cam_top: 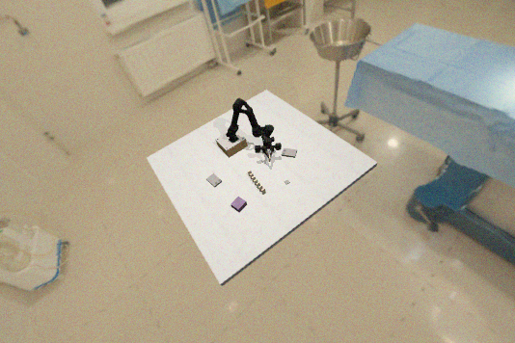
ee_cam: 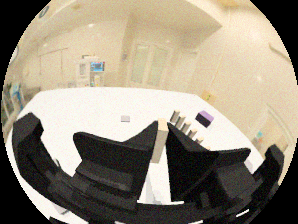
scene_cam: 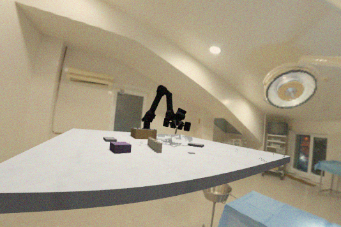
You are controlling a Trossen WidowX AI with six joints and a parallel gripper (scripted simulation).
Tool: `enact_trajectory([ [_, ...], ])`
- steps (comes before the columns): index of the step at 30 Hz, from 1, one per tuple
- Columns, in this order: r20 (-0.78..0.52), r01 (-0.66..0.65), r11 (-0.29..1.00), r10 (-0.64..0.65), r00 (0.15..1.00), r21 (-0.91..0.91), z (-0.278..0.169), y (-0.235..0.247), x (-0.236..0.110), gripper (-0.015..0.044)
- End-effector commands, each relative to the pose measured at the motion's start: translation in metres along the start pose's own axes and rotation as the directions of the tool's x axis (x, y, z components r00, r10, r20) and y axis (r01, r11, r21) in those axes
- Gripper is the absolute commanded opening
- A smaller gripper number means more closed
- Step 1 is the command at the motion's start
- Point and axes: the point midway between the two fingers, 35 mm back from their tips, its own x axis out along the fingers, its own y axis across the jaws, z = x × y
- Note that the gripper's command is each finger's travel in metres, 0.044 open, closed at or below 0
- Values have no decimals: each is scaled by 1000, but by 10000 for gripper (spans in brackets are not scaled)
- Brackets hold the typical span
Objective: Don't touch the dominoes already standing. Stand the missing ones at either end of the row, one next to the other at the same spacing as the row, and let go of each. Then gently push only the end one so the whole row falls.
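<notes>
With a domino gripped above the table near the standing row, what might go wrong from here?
1. The black parallel-jaw gripper holds a thin tan domino clear of the white table; releasing it before it stands flat could tip it.
2. The row of standing tan dominoes is close by; the wide fingers might brush its near end during placement and topple it early.
3. Spacing may be misjudged.

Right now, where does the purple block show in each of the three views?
Top: purple block lies below centre on the white board, near the row of dominoes.
Exterior: left of centre, left of the row.
Wrist: small, upper right, beyond the row.
Shared landmark: the domino row.
</notes>
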Motion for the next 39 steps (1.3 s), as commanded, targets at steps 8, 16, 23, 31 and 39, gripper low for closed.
enact_trajectory([
  [8,113,71,996,-77,991,57,1,-26,-28,29],
  [16,167,121,985,-140,976,123,3,-50,-49,29],
  [23,179,136,980,-161,971,145,3,-59,-56,29],
  [31,179,136,980,-161,971,145,3,-59,-56,29],
  [39,176,137,980,-162,971,145,-1,-57,-54,29],
])
